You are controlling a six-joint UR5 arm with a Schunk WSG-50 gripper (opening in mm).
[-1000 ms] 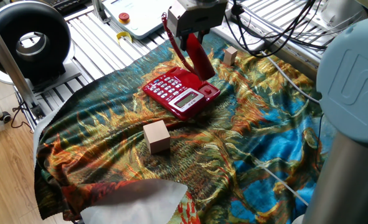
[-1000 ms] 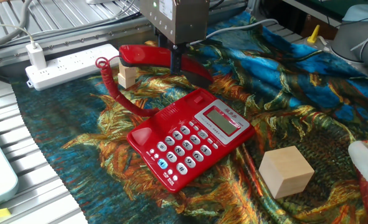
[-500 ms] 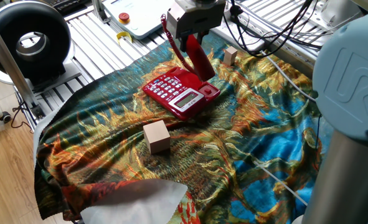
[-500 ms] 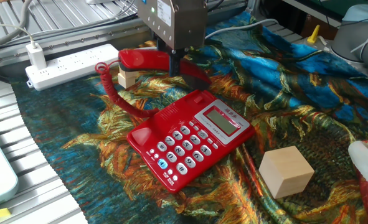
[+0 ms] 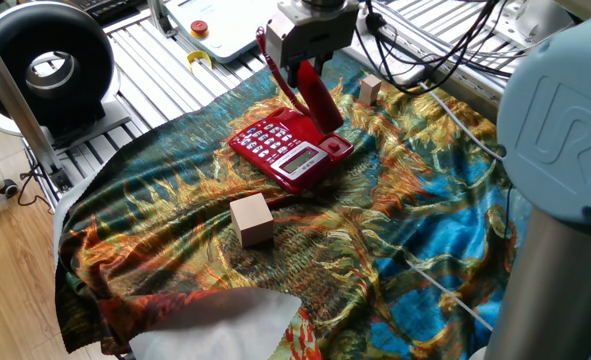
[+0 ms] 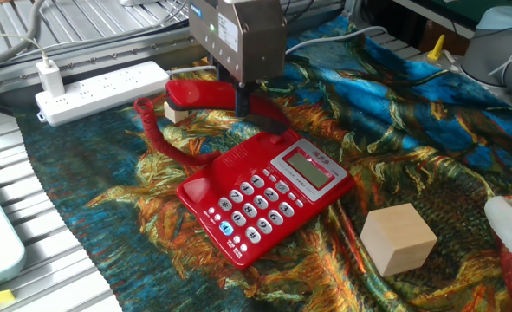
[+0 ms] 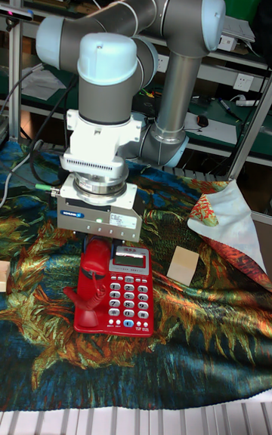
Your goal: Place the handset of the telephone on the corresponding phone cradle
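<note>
While the arm [image 7: 143, 35] carries out the placing step, its gripper [image 6: 243, 94] pinches the handset [image 6: 205, 94] above the telephone [image 6: 264, 192], at about eleven o'clock from the keypad, so next it should lower straight into the phone cradle [image 7: 89, 306].

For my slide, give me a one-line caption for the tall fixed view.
UR5 gripper holds the red handset above the telephone on a patterned cloth.
</note>
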